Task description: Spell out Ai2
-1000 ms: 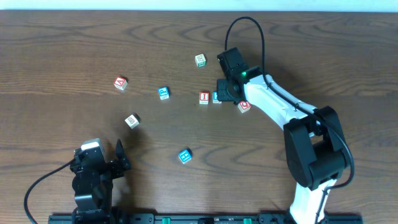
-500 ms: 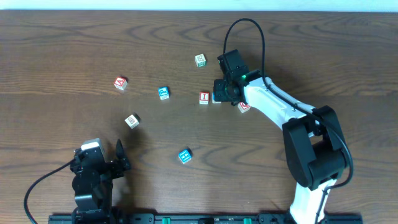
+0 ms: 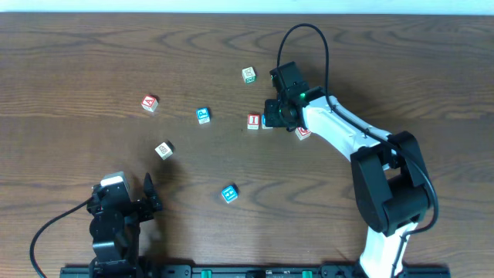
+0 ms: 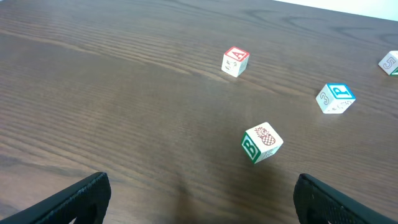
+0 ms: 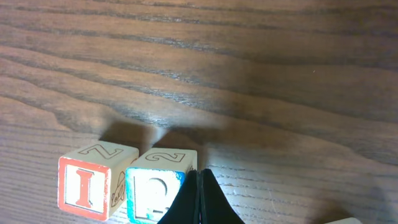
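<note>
Right claw [image 5: 199,186]: fingers pressed together, clamped on nothing, tip at the right edge of the blue block [image 5: 155,193]; contact likely, not confirmed. That block, with a 2 on its top face, stands flush beside the I block [image 5: 93,180], both just ahead and left of the claw. Judged: small wooden cubes, light, rigid and smooth, apt to slide or twist if nudged off-centre. They are best pinched across opposite flat faces. A block [image 3: 150,103] lies well apart. Left claw [image 4: 202,186]: fingers spread, empty.

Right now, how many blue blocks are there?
3: the P block, the front block, the 2 block beside the I block at the right gripper. More may be hidden.
</note>
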Controlling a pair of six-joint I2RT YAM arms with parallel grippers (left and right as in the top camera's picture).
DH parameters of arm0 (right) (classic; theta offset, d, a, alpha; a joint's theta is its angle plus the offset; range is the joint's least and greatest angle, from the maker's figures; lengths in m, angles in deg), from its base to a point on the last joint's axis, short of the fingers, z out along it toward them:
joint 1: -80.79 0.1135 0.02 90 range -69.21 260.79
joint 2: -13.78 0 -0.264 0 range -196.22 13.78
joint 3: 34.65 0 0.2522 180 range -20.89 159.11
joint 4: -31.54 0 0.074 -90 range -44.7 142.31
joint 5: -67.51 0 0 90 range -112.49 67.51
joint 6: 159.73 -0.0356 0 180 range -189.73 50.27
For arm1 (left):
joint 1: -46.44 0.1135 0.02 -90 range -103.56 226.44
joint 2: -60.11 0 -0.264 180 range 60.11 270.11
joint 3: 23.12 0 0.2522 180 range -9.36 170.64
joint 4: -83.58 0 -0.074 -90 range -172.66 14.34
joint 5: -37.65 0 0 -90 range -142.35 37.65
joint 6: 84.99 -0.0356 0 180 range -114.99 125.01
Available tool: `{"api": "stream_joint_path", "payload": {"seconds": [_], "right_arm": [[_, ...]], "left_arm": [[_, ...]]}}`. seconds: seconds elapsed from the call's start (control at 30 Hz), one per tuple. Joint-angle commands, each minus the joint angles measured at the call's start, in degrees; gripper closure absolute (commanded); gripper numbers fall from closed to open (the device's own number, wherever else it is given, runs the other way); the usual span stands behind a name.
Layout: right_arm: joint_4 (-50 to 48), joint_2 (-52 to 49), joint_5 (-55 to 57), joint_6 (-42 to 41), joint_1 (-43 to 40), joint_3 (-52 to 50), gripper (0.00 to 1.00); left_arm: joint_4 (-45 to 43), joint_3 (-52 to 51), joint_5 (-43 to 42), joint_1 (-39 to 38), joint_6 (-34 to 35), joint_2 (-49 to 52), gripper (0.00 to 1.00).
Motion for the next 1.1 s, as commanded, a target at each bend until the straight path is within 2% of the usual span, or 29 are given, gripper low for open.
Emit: {"api": "stream_joint_path", "payload": {"seconds": [0.0,0.33,0.5,0.67,0.73,0.77,0.87,0.9,1.0,1.07], "right_arm": [[0.22,-0.26,-0.44,-0.90,1.14,-0.28,0.98],[-0.02,-0.26,-0.04,-1.29,1.68,-0.28,0.98],[-0.22,-0.26,4.00,-1.29,1.33,-0.28,0.90],[-1.57,0.17,4.87,-1.29,-0.63,-0.26,0.58],[-2.08,1.55,5.97,-1.27,-1.95,-0.24,0.51],[-2.36,3.61,7.10,-1.22,-3.04,-0.20,0.37],[-2.43,13.09,9.75,2.51,-6.03,-0.20,0.20],[-1.88,16.37,10.29,3.67,-6.84,-0.20,0.16],[1.22,26.64,10.38,5.84,-9.18,-0.22,0.15],[4.11,32.87,10.36,6.10,-10.38,-0.22,0.18]], "left_arm": [[0.02,-0.94,-0.02,0.13,0.66,-0.33,0.05],[0.02,-0.94,-0.02,0.13,0.66,-0.33,0.05],[0.02,-0.94,-0.02,0.13,0.66,-0.33,0.05],[0.00,-0.94,-0.02,0.13,0.66,-0.33,0.05],[0.02,-0.94,-0.02,0.13,0.66,-0.33,0.05],[0.02,-0.94,-0.02,0.13,0.66,-0.33,0.05],[0.02,-0.94,-0.02,0.13,0.66,-0.33,0.05],[0.00,-0.94,-0.02,0.13,0.66,-0.33,0.05],[0.00,-0.94,-0.02,0.13,0.66,-0.33,0.05],[0.00,-0.94,-0.02,0.13,0.66,-0.33,0.05]]}}
